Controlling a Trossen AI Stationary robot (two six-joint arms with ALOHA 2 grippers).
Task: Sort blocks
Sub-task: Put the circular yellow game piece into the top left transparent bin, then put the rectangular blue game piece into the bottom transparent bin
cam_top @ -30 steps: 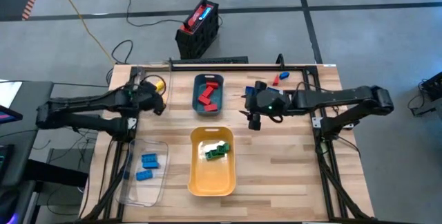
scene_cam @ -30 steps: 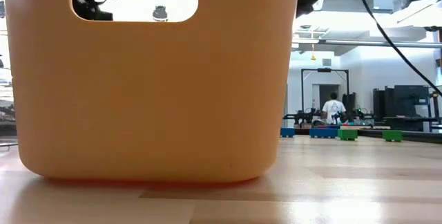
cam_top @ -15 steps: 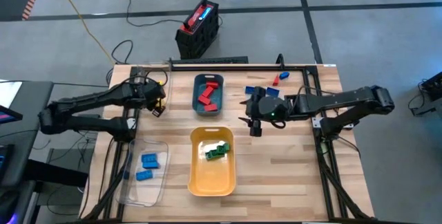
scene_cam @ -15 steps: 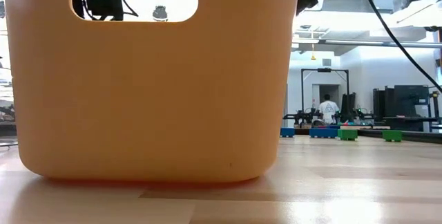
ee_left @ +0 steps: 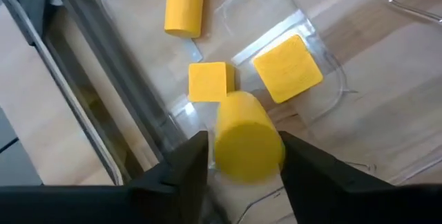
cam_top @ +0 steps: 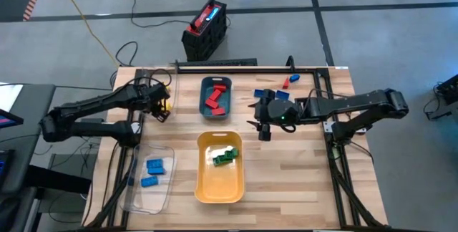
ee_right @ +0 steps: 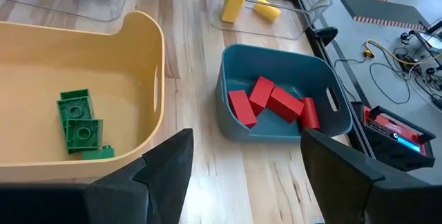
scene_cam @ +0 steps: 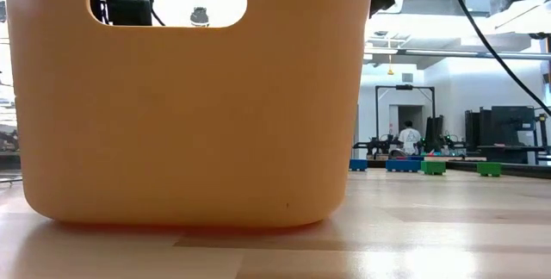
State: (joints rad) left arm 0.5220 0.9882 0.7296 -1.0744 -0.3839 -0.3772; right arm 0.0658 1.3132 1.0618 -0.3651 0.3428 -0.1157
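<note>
We judged the step in hand to be the placing of a yellow block [ee_left: 248,146]: the left hand [ee_left: 238,158] gripped it between its two fingers over a clear tray [ee_left: 304,27] at the counter's [cam_top: 300,167] far left corner, where other yellow blocks [ee_left: 288,68] already lay. The next move, we thought, called for parting the fingers so the piece dropped among them, clear of the tray wall.

The left arm reached across the left edge, its wrist bent downward over that tray.

The right hand [cam_top: 263,123] stood wide open and empty between the teal tray [ee_right: 276,72] of red blocks [ee_right: 269,103] and loose blue and red blocks [cam_top: 280,96] at the far right. Green blocks [ee_right: 81,124] sat in the yellow tray [ee_right: 148,44], blue blocks [cam_top: 152,166] in the near clear tray [cam_top: 136,197].
</note>
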